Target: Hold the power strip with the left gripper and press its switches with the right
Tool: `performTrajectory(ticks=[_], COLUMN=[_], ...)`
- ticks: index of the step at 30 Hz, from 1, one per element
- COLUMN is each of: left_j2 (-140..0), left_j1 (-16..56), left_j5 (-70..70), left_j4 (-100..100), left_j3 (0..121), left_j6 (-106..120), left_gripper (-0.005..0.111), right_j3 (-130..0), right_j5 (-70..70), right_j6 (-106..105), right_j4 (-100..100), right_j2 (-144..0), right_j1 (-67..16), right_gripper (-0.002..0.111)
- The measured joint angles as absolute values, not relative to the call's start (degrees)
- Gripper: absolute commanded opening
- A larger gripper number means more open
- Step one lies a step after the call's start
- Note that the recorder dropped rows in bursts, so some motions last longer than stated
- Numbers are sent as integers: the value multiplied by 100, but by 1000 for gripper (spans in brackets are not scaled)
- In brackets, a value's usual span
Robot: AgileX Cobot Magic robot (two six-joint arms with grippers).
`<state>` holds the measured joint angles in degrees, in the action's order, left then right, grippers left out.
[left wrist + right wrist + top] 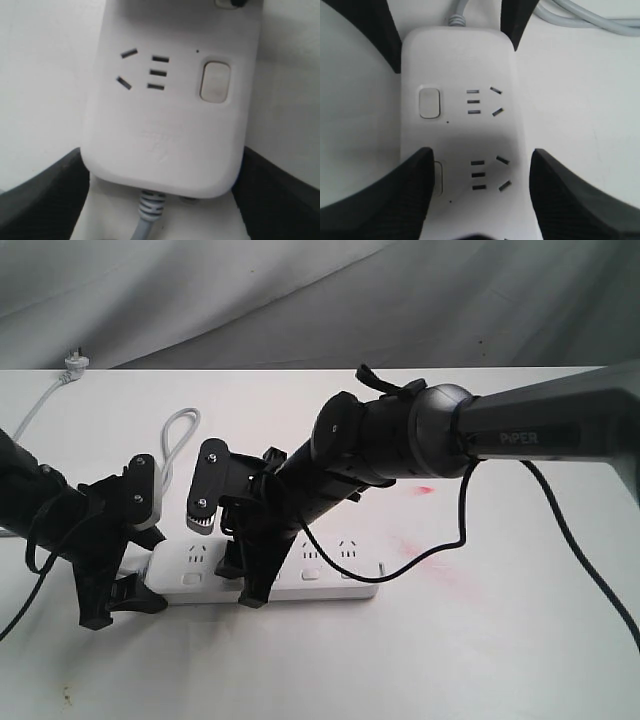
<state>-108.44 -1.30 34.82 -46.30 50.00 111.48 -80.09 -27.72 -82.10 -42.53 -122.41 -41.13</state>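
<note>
The white power strip (300,562) lies flat on the table. My left gripper (150,565) is shut on its cord end, with one black finger against each long side (162,155). The first switch (215,81) shows beside its socket slots (429,102). My right gripper (228,560), on the arm lettered "PIPER", reaches down over the strip and stands open (480,160), its fingers parted less than the strip's width. One of its fingertips (415,175) covers part of the second switch (438,177); whether it pushes the button in I cannot tell. Further switches (311,573) show to the right.
The grey-white cord (180,435) loops behind the strip and runs to a plug (75,362) at the table's far left. Faint red smears (430,558) mark the tabletop right of the strip. A thin black cable (440,545) hangs from my right arm. Grey cloth forms the backdrop.
</note>
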Motion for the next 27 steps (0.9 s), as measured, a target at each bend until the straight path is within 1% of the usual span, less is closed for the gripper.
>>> performTrajectory(ticks=[27], left_j2=[-10844], left_j1=[-130], left_j5=[3482], left_j4=[-4630], left_j3=[5000], left_j6=[11148], left_gripper=[48], right_j3=[-8041], right_j5=[-2661], right_j6=[-8170], right_j4=[-4319], right_j2=[-12384], right_j1=[-4113], right_gripper=[53])
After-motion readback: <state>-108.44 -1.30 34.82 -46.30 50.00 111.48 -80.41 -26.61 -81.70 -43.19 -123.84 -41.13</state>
